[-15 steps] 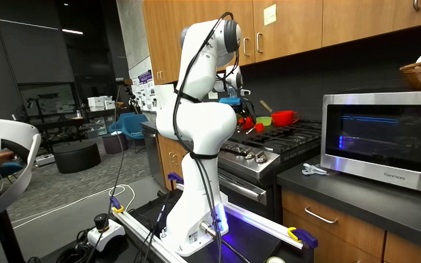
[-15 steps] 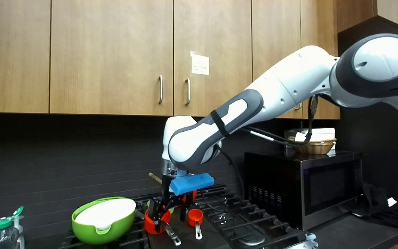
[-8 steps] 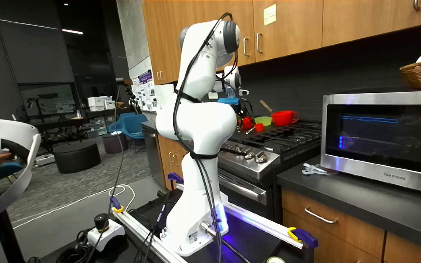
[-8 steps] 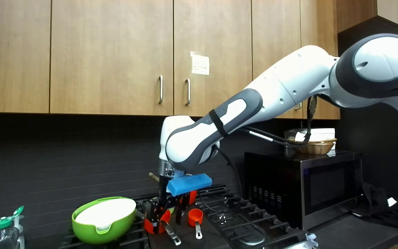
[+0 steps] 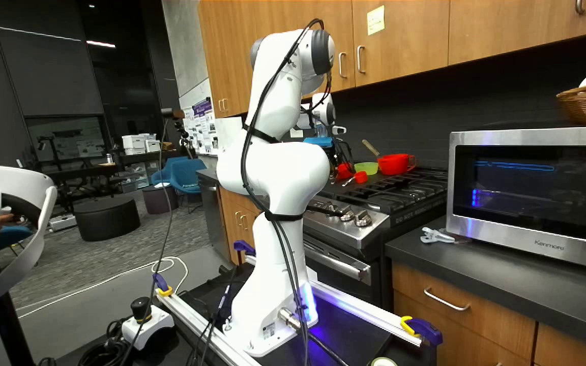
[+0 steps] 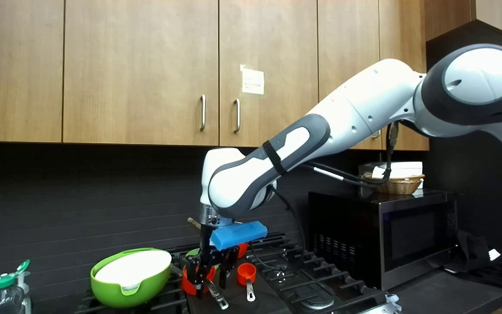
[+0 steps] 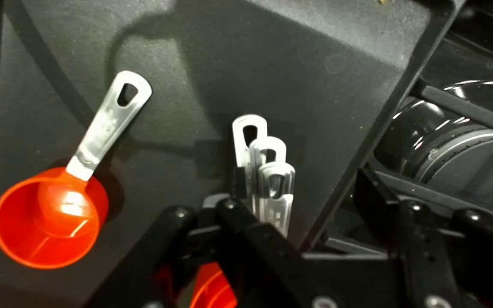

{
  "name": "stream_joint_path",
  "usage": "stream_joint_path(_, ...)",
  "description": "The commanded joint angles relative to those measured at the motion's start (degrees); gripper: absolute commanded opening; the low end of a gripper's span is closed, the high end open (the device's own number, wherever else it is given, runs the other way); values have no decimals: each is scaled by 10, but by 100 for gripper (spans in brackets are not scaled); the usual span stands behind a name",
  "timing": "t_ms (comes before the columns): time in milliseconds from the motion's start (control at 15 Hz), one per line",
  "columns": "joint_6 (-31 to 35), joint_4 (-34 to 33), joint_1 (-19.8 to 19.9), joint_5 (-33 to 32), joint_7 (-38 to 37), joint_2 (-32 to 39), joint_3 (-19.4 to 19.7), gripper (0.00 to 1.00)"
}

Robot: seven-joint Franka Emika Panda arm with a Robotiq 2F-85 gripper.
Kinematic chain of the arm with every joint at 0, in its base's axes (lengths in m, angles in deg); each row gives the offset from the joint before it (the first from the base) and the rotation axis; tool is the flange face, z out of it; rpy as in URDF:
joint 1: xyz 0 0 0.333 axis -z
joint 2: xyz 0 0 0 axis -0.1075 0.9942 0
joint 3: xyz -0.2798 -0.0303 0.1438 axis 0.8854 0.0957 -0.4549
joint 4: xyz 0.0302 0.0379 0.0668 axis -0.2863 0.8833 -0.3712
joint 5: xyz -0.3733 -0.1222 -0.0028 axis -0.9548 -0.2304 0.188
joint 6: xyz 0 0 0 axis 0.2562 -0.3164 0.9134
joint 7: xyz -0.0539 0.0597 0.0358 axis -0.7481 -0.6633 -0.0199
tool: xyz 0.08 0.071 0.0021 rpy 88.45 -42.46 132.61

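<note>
Nested red measuring cups (image 6: 188, 284) lie on a dark griddle (image 7: 340, 85), their stacked metal handles (image 7: 277, 211) pointing away from my gripper (image 7: 304, 188). The jaws stand apart around these handles. The left finger is close beside them in the wrist view; whether it touches, I cannot tell. A wide gap separates the handles from the right finger (image 7: 370, 188). Much of the nested cups (image 7: 214, 288) is hidden behind the gripper's linkage. A single red measuring cup (image 7: 49, 222) lies to the left there, its own handle (image 7: 109, 124) free of the fingers.
A green bowl (image 6: 103, 290) with a white inside sits on the stove grates (image 6: 316, 283). Behind the gripper are a red pot (image 5: 393, 164) and a light green bowl (image 5: 367, 168). A microwave (image 6: 416, 235) stands beside the stove. A blue block (image 6: 239, 234) is fixed by the gripper.
My gripper has shifted slightly left, then a little down, in the exterior view with the green bowl. Its fingers have drawn closer together. The cups lie where they were.
</note>
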Motion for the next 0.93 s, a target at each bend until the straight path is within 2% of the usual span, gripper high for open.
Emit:
stream_joint_path(0,2,1,-3,-2,-3,-2,6,62)
stream_joint_path(267,2,2,-2,-2,-3,-2,7,54)
stream_joint_path(400,2,1,-2,-2,-2,-2,7,44)
stream_joint_path(467,2,1,-2,-2,-2,-3,8,35)
stream_joint_path(600,2,1,-1,-1,-1,-2,8,33)
stream_joint_path(733,1,0,-1,-1,-1,-2,8,37)
stream_joint_path(867,1,1,-1,-1,-1,-3,8,34)
